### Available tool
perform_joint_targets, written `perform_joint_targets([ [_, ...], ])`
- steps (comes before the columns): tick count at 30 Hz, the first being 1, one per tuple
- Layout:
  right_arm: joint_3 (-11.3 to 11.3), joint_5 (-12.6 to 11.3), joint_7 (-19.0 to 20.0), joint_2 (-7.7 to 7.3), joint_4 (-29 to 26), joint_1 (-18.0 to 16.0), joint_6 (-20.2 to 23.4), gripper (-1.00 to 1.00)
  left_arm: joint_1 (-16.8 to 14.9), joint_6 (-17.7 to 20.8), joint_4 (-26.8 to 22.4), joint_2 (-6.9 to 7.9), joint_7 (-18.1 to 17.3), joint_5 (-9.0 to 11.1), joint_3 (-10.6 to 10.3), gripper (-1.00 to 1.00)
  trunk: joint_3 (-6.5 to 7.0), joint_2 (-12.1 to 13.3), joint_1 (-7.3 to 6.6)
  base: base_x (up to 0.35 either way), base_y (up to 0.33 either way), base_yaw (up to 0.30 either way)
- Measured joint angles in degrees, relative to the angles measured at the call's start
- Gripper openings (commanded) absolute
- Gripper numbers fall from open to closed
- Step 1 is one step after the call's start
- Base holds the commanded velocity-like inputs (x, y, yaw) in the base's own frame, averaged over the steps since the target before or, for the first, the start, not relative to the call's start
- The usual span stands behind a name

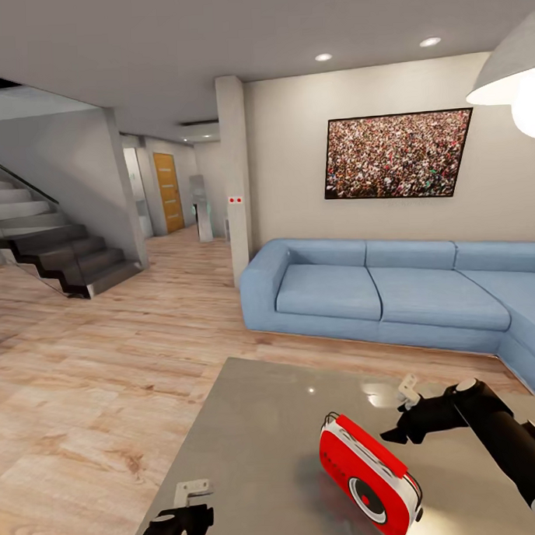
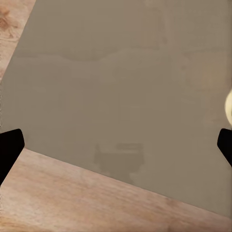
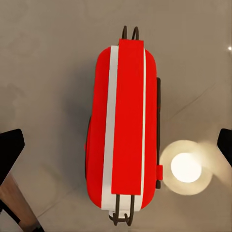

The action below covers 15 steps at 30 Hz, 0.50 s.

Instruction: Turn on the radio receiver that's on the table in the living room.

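Counting one red radio (image 1: 370, 481) standing upright toward 5 o'clock on one glossy grey table (image 1: 251, 424), dial still centred red, plus one blue sofa (image 1: 393, 297) at 3 to 4 o'clock, one framed crowd picture (image 1: 397, 154) above it, one white lamp (image 1: 508, 78) and one staircase (image 1: 56, 245) at 10 o'clock over a light wood floor (image 1: 86, 384). Hovering at 4 to 5 o'clock just beyond the radio, the right gripper (image 1: 404, 405) reaching in from the right with fingers spread wide, looking straight down on the radio's top (image 3: 123, 128). Hanging at 7 o'clock over the table's near-left edge (image 2: 121, 96), the left gripper (image 1: 188, 508), fingers likewise parted and holding nothing.
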Motion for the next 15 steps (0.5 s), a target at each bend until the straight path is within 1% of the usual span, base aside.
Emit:
perform_joint_targets([
  [4, -0.4, 0.0, -0.01, -0.05, 0.79, 0.01, -0.2, 1.0, 0.0, -0.06, -0.03, 0.01, 0.09, -0.06, 0.02, 1.0, 0.0, 0.0, 0.0, 0.0, 0.0, 0.0],
  [8, -1.69, 0.0, -0.04, -0.07, 1.06, 0.01, -0.27, 1.0, 0.01, 0.55, 0.02, 0.02, -0.24, -0.12, -0.11, 1.0, 0.0, 0.0, 0.0, 0.0, 0.0, 0.0],
  [12, -1.98, -0.01, -0.05, -0.07, 1.12, 0.0, -0.28, 1.0, 0.0, 0.92, 0.22, 0.01, -0.32, -0.28, -0.27, 1.0, 0.0, 0.0, 0.0, 0.0, 0.0, 0.0],
  [15, -2.03, -0.01, -0.05, -0.07, 1.16, 0.01, -0.28, 1.0, -0.01, 0.88, -0.08, 0.3, -0.15, -0.25, -0.25, 1.0, 0.0, 0.0, 0.0, 0.0, 0.0, 0.0],
])
